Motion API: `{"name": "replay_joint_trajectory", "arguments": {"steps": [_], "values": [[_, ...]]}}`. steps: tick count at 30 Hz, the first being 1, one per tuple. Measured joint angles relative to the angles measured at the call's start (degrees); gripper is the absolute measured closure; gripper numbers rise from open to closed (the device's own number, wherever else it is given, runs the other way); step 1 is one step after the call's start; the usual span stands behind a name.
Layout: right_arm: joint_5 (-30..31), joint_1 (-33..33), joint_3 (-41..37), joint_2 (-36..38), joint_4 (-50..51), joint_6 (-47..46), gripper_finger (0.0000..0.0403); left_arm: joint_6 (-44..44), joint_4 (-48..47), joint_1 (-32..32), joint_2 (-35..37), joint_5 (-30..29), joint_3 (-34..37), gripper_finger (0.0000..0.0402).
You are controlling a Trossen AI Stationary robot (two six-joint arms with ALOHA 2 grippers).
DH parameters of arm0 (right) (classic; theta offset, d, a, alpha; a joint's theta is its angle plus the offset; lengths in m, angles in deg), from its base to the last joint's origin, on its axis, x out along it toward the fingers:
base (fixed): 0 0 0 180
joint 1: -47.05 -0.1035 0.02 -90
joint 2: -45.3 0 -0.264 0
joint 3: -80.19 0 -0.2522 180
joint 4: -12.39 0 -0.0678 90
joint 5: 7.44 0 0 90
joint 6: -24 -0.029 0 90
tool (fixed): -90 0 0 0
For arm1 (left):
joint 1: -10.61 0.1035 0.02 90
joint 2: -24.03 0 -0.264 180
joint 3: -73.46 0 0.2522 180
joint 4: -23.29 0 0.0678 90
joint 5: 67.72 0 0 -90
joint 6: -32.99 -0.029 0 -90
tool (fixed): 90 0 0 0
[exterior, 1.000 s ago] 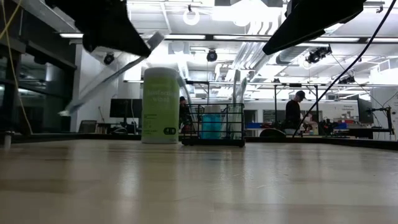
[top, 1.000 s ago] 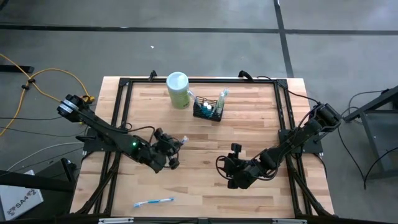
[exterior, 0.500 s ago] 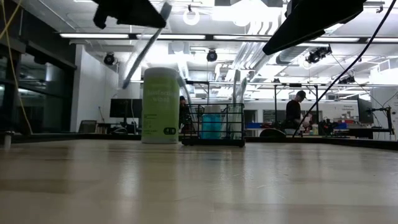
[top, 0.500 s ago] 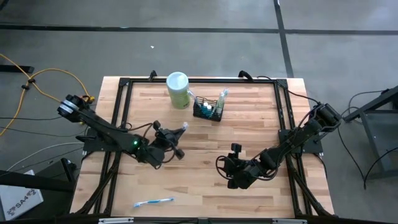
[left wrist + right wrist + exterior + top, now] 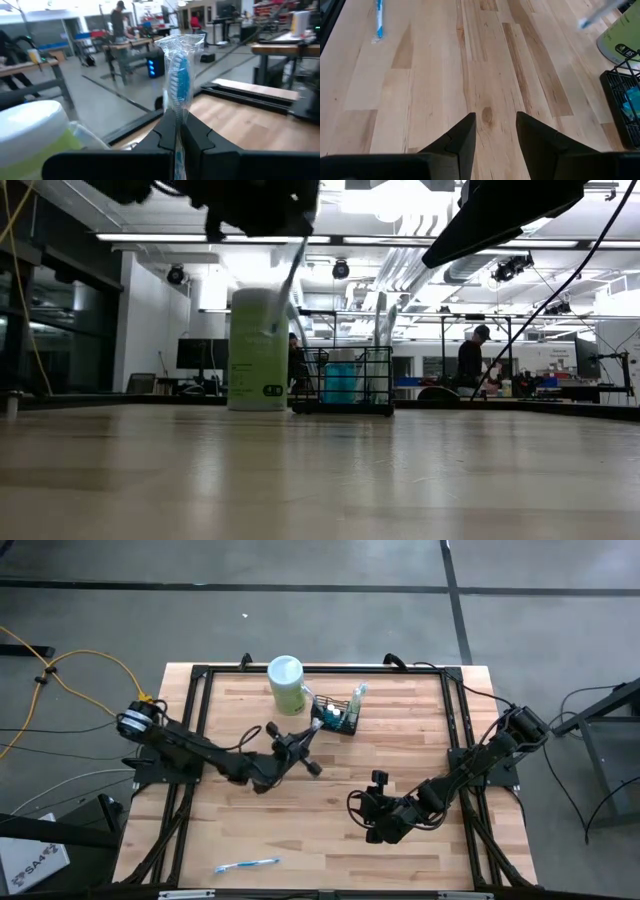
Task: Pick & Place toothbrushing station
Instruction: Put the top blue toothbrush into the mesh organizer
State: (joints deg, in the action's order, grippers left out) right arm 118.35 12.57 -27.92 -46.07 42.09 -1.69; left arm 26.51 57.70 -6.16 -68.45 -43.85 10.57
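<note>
- The toothbrushing station (image 5: pixel 335 716), a small black wire-mesh caddy, stands near the table's (image 5: pixel 400 750) far edge, just beside the pale green canister (image 5: pixel 286 685) with its white lid; whether the two touch cannot be told.
- In the low view the caddy (image 5: pixel 343 380) sits right of the canister (image 5: pixel 259 350), with upright items inside it.
- Nearer than the caddy, the wooden top is a wide bare stretch; the black frame rails (image 5: pixel 195 720) run along the table's sides and far edge.
- The left gripper (image 5: pixel 300 743) is raised above the table, just on the near side of the caddy and canister, its arm stretched low from the table's left side.
- Its fingers (image 5: pixel 195 137) are clamped on a wrapped toothbrush (image 5: pixel 178 75) with a blue head, which stands up between them.
- The right gripper (image 5: pixel 378 785) waits well away from the caddy, toward the near right of the table, fingers (image 5: pixel 465 135) apart over bare wood.
- A second blue toothbrush (image 5: pixel 246 864) lies flat by the near edge, far from the caddy.
</note>
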Motion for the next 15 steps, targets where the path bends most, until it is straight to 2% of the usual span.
{"name": "replay_joint_trajectory", "arguments": {"steps": [9, 15], "values": [[0.0, 0.0, 0.0, 0.0, -0.2, 0.0, 0.0270, -11.1, 20.8, 6.3, -5.4, 4.9, 0.0, 0.0400], [0.0, 0.0, 0.0, 0.0, -0.3, 0.0, 0.0270, -11.5, 24.5, 10.5, -5.6, 8.4, 0.0, 0.0400]]}}
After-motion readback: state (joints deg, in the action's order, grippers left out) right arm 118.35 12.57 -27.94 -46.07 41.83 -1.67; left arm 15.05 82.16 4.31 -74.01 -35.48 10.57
